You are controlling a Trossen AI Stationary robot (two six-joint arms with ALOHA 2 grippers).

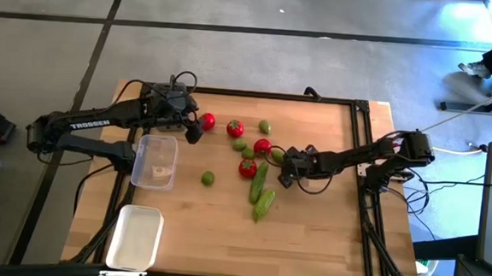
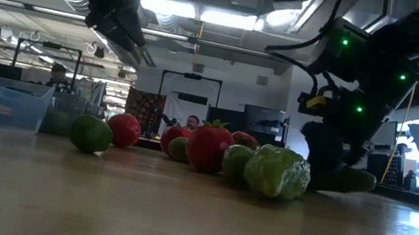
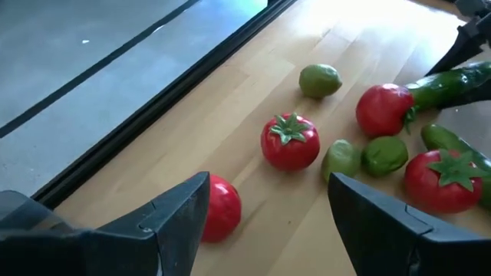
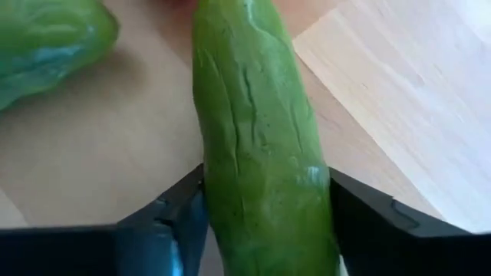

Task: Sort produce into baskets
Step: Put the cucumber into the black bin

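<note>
At the table's left edge lie the white basket [image 1: 135,237] and, above it, the clear basket [image 1: 156,161], both apart from the produce; a dark grey one I cannot make out from above. The left gripper [image 1: 192,129] hovers just beside the leftmost tomato [image 1: 207,121], its fingers [image 3: 180,215] spread wide with nothing between them, and the wrist view shows that tomato [image 3: 222,207] lying just past one fingertip. Moving right, a second tomato [image 1: 234,129], a small green fruit [image 1: 265,127] and a lone green fruit [image 1: 207,178] sit around a tight cluster of two more tomatoes and several green pieces. The right gripper [image 1: 282,168] reaches into that cluster, and its wrist view shows a cucumber [image 4: 261,146] filling the gap between its fingers [image 4: 165,218], which stand on either flank; they look to be touching the skin, though whether they press firmly yet is hard to say from so close. A second cucumber [image 1: 263,205] lies just below, near the first. These toys seem light and fairly stiff, with a smooth, faintly ridged skin that could slip or roll, so a grip across the cucumber's middle, square to its length, looks safest; taking it near an end would likely let it swing or pivot out
</note>
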